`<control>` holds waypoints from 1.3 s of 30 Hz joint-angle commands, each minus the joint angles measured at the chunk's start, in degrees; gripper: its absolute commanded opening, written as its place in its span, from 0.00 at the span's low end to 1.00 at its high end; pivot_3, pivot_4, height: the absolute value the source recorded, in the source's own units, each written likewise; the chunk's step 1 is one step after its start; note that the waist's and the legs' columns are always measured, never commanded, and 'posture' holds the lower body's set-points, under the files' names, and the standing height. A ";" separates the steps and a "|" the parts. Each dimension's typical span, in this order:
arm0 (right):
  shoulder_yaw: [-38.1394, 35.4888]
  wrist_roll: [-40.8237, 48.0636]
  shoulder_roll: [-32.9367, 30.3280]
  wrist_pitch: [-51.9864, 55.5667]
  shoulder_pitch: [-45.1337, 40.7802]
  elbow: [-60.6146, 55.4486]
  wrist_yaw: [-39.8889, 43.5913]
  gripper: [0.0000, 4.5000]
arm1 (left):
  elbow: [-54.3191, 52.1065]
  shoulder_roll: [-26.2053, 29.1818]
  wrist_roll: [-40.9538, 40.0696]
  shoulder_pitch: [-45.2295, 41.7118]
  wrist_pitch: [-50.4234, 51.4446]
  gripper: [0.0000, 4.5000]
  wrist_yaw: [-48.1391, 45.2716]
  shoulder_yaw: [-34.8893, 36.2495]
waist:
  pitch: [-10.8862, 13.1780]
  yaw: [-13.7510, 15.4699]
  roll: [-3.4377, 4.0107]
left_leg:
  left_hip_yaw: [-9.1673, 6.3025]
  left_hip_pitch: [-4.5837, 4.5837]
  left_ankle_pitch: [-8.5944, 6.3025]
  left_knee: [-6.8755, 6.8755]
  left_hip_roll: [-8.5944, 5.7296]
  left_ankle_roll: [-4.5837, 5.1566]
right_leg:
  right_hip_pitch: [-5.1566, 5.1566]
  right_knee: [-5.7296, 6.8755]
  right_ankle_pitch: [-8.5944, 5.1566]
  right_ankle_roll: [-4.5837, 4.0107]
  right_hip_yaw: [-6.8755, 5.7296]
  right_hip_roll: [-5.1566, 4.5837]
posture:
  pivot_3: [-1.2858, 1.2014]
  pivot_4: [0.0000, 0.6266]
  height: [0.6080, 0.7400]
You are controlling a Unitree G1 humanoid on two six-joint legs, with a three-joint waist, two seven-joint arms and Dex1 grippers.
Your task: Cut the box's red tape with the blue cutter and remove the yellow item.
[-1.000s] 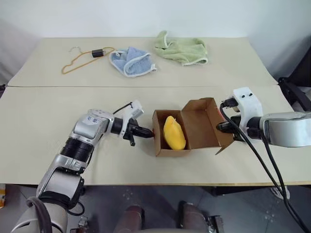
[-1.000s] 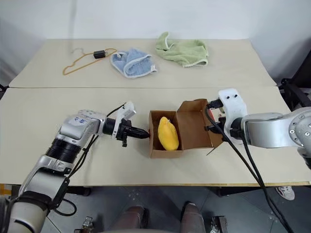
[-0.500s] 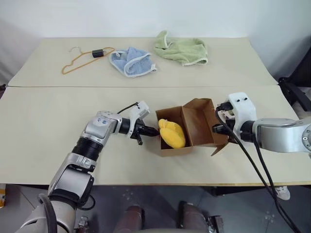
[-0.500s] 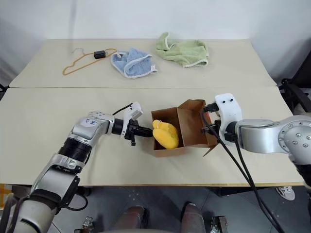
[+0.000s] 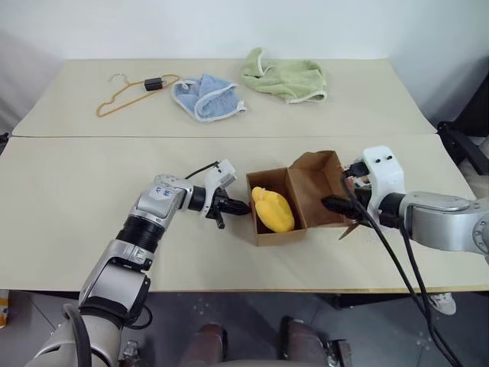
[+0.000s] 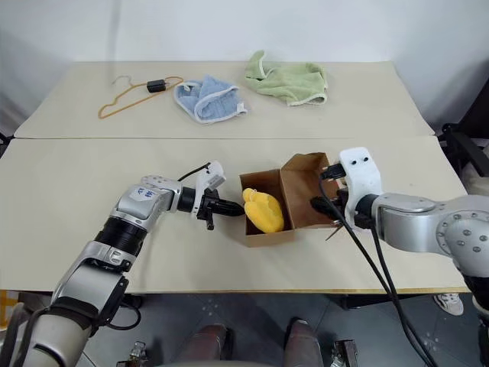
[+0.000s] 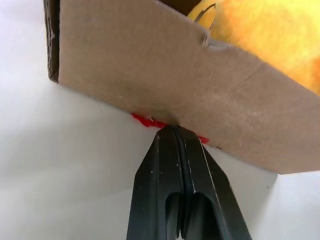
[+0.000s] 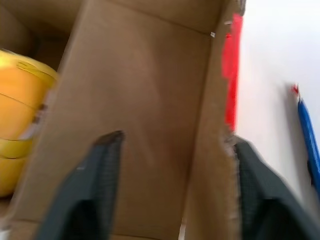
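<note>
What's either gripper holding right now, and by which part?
Nothing held. The left gripper is shut empty, tips pressed against the box wall. The right gripper's fingers stand open either side of the lid flap.

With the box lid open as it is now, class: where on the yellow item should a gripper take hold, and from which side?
Grip the yellow item across its narrow upper half, coming from above: it stands proud of the open box, whose walls block its lower sides.

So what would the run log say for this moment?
box: lid open | yellow item: inside | left gripper: shut, at box wall | right gripper: open over lid
</note>
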 commanded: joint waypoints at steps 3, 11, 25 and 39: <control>-10.23 -10.64 -2.05 -4.07 4.86 -0.45 15.59 0.99 | 0.07 0.54 0.94 -1.28 -1.72 0.00 -1.58 0.04 | 0.00 -0.10 0.00 | 0.05 0.02 -0.01 0.00 0.00 0.02 | 0.01 0.01 0.01 0.02 0.02 0.00 | 0.52 0.24 1.00; -17.24 -22.84 -1.56 -8.07 6.48 0.24 28.95 0.99 | 4.28 0.81 2.65 -3.64 -4.71 0.00 -2.40 0.36 | 0.00 -0.17 0.00 | 0.07 0.06 0.00 0.00 0.01 0.01 | 0.01 0.04 0.01 0.02 0.04 0.01 | 0.52 0.24 1.00; -42.12 -28.07 -1.18 -8.75 28.10 -12.74 53.83 1.00 | 11.96 -3.49 3.79 -22.40 -21.33 0.48 -6.10 3.91 | 0.09 0.27 -0.16 | 0.12 0.08 -0.02 0.02 -0.01 0.04 | 0.12 -0.02 0.04 0.07 0.01 -0.01 | 0.52 0.24 1.00; -47.26 -32.00 8.53 -12.14 38.61 -21.35 53.28 1.00 | 8.00 -6.81 8.58 -20.47 -35.44 0.99 -24.00 -6.52 | 0.13 0.18 -0.21 | 0.16 0.15 -0.02 0.03 0.00 0.03 | 0.16 0.00 0.04 0.08 0.07 0.00 | 0.52 0.24 1.00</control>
